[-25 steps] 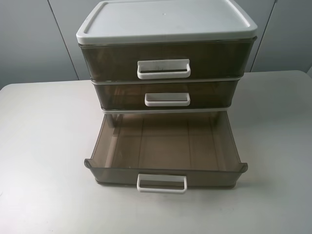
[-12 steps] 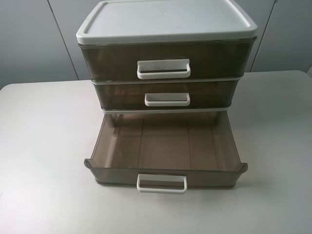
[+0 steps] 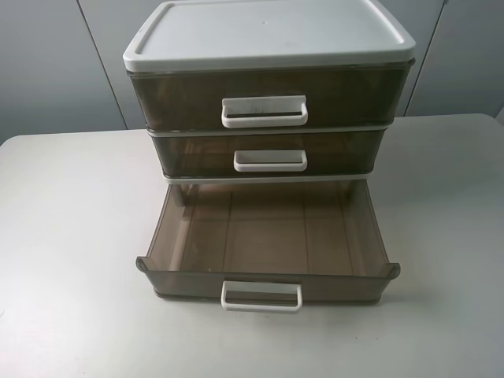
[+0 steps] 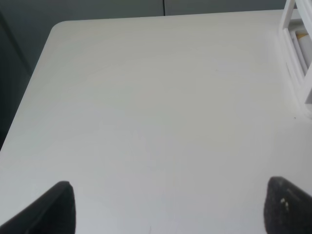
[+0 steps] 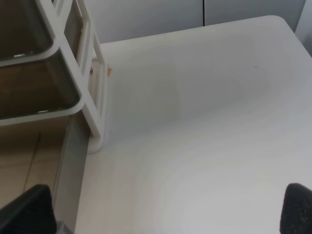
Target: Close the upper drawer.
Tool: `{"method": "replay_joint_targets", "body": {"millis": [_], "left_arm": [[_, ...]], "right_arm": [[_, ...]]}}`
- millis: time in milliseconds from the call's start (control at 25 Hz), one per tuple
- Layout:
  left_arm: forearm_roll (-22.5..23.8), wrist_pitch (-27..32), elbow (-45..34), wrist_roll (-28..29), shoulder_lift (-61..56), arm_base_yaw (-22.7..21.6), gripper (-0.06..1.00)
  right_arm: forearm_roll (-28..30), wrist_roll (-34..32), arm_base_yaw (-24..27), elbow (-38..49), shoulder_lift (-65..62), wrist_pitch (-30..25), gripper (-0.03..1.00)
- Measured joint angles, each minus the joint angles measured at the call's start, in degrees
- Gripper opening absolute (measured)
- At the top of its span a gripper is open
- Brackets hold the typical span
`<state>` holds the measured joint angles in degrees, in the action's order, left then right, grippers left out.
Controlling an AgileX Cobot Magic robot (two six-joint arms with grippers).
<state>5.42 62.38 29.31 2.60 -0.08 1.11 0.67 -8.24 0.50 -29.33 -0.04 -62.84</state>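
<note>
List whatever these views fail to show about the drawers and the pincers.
- Upper drawer: contents, blocked by the white lid, exterior high view.
- Lowest drawer: rear portion, under the cabinet.
- Left pincer, right pincer: only fingertips show; wrist views crop the rest.

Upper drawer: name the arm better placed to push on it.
Right, probably. The right gripper sits close beside the cabinet; the left gripper sees only its edge across the table. Both are open.
</note>
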Motion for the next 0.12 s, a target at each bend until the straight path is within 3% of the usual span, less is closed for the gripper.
{"method": "replay_joint_targets", "body": {"millis": [120], "left_arm": [[0.0, 0.0, 0.0, 0.0, 0.0, 0.0, 0.74]], "right_arm": [[0.0, 0.0, 0.0, 0.0, 0.0, 0.0, 0.7]]}}
